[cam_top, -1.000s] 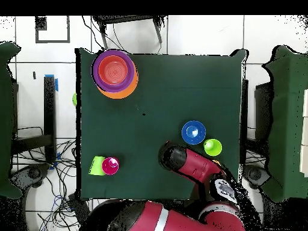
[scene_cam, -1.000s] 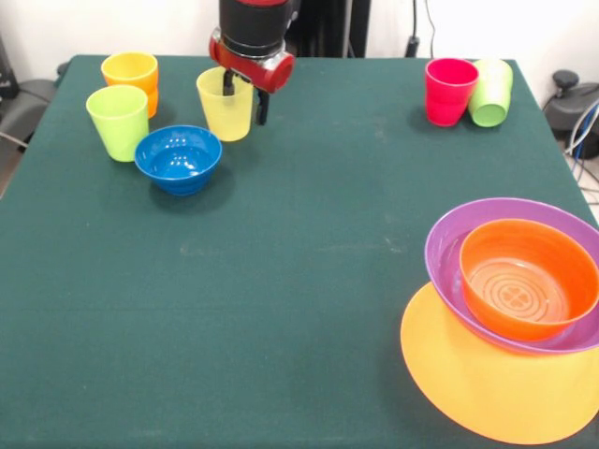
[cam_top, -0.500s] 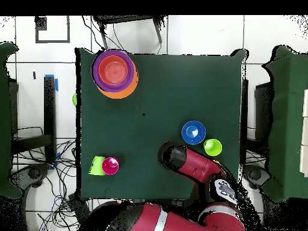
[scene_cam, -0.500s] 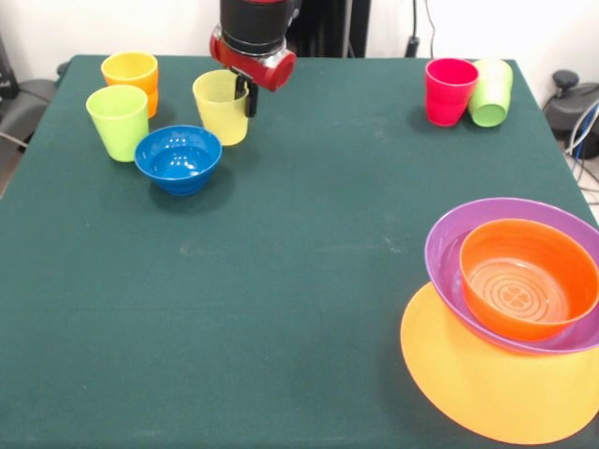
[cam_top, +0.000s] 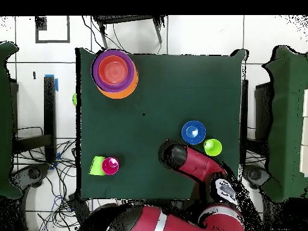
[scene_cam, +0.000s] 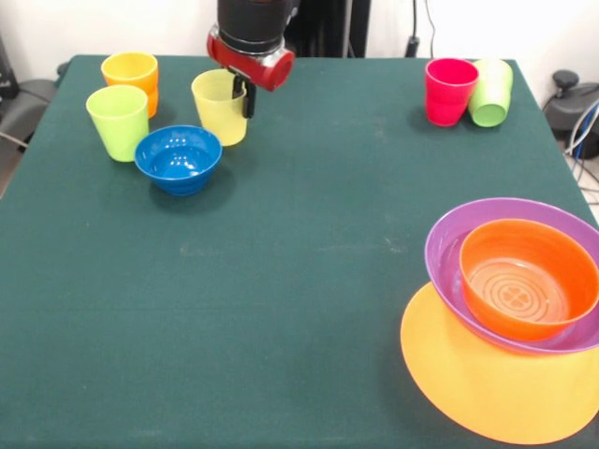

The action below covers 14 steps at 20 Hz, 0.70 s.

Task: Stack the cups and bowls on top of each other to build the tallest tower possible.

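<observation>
My gripper (scene_cam: 241, 94) is shut on the rim of the translucent yellow cup (scene_cam: 218, 108) at the table's far left; one dark finger (scene_cam: 248, 99) shows outside the cup wall. Close by stand the orange cup (scene_cam: 131, 74), the lime green cup (scene_cam: 118, 122) and the small blue bowl (scene_cam: 178, 157). The red cup (scene_cam: 449, 90) stands at the far right with the green cup (scene_cam: 490, 92) leaning on it. At the near right, the red-orange bowl (scene_cam: 524, 281) sits in the purple bowl (scene_cam: 447, 238) on the orange-yellow plate (scene_cam: 468, 374). In the overhead view my arm (cam_top: 180, 159) hides the yellow cup.
From overhead, the bowl stack (cam_top: 114, 71) sits at the table's top left corner, the blue bowl (cam_top: 193, 132) and lime green cup (cam_top: 212, 147) at the right, the red cup (cam_top: 110, 165) at the bottom left. A green thing (cam_top: 74, 99) lies off the table's left edge.
The gripper shut on the yellow cup's rim, and the cup has shifted a little to the left and toward the blue bowl. Nothing else moved.
</observation>
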Each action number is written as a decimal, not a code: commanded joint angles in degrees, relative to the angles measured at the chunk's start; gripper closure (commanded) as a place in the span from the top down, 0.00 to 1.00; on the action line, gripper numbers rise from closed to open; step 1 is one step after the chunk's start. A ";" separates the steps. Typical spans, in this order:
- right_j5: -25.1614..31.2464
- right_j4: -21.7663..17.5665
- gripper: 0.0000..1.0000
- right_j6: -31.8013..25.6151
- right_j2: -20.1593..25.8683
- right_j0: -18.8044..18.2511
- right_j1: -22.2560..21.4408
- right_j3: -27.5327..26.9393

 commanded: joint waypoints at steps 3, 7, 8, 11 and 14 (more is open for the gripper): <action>13.58 2.73 0.00 8.16 2.67 6.00 -1.84 -9.04; 16.40 2.68 0.00 9.11 1.13 10.12 -3.10 -14.03; 17.58 2.52 0.00 9.45 0.48 11.21 -3.26 -15.74; 25.93 2.16 0.00 10.31 -1.31 13.75 -4.11 -21.27; 32.31 1.78 0.00 10.63 -2.64 15.38 -4.74 -26.23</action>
